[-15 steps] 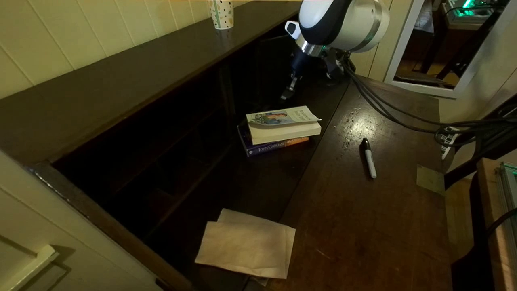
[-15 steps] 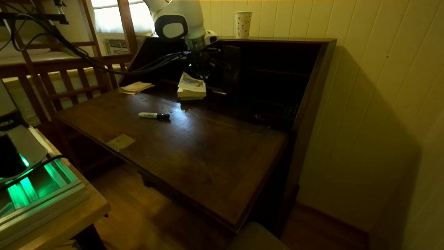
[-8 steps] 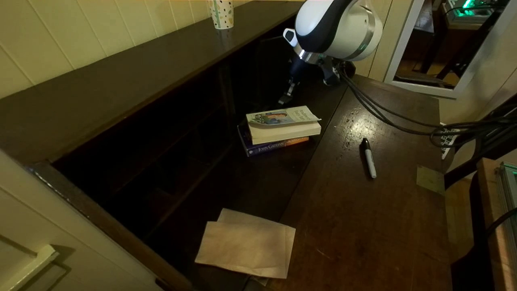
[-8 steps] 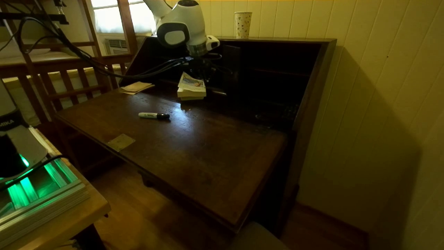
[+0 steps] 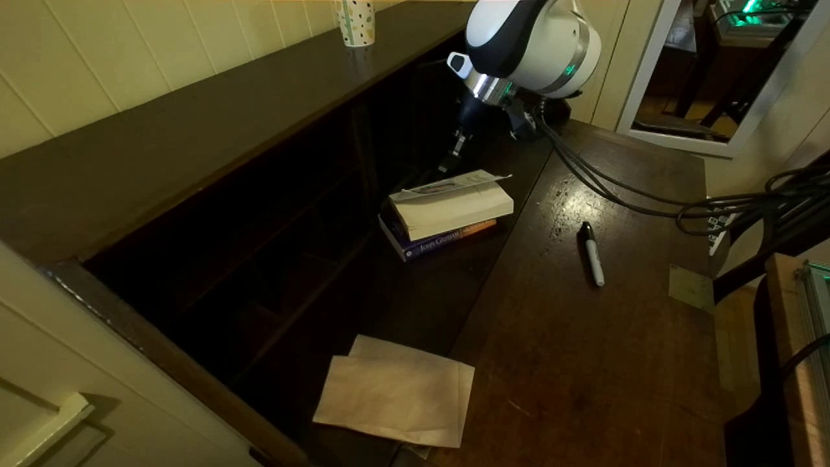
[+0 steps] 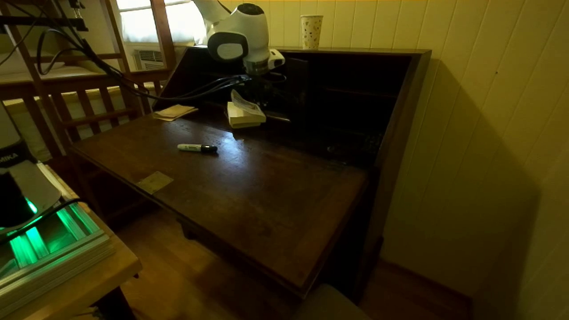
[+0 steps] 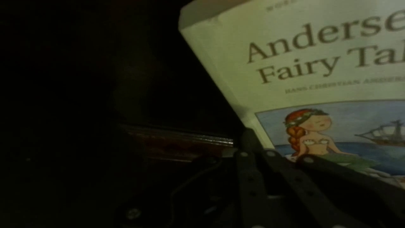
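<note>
Two stacked paperbacks (image 5: pixel 452 214), top cover (image 7: pixel 316 90) bowed; jointed claw (image 7: pixel 239 146) beside spine (image 7: pixel 211 68).

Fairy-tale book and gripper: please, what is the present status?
Gripper looks shut beside fairy-tale book, contact unclear. Lower book lies underneath. Possible hindrance: fairy-tale book's lifted front cover.

Upper book (image 7: pixel 303 85): "Anderse… Fairy Tal…" | lower book (image 5: pixel 447 242): "John Grisham" | robot base (image 6: pixel 35 186): "MIKA"

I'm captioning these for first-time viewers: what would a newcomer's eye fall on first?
Probably the white robot arm, its gripper beside a pale fairy-tale book. That book, its cover curled up, lies on a purple book on the dark desk. Next, the green glow at an exterior view's lower left.
</note>
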`<act>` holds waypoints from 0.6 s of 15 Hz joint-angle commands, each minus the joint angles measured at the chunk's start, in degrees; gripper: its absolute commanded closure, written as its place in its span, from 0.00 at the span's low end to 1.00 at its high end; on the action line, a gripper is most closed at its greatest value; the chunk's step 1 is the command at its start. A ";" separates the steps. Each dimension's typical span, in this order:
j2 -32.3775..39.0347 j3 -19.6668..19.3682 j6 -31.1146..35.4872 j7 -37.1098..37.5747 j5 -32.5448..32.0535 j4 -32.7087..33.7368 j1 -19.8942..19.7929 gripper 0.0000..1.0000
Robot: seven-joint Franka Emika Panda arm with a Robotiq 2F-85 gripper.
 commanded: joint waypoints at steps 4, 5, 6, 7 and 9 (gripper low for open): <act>1.36 0.04 -4.84 -1.64 1.23 2.82 -0.28 1.00; 1.27 -0.17 -3.60 -1.73 1.42 2.76 -0.18 1.00; 1.10 0.15 -2.00 -2.39 1.90 2.53 -0.38 1.00; 1.07 0.52 -1.04 -2.72 2.27 2.49 -0.60 1.00; 1.32 1.24 1.22 -3.10 2.84 2.53 -1.03 1.00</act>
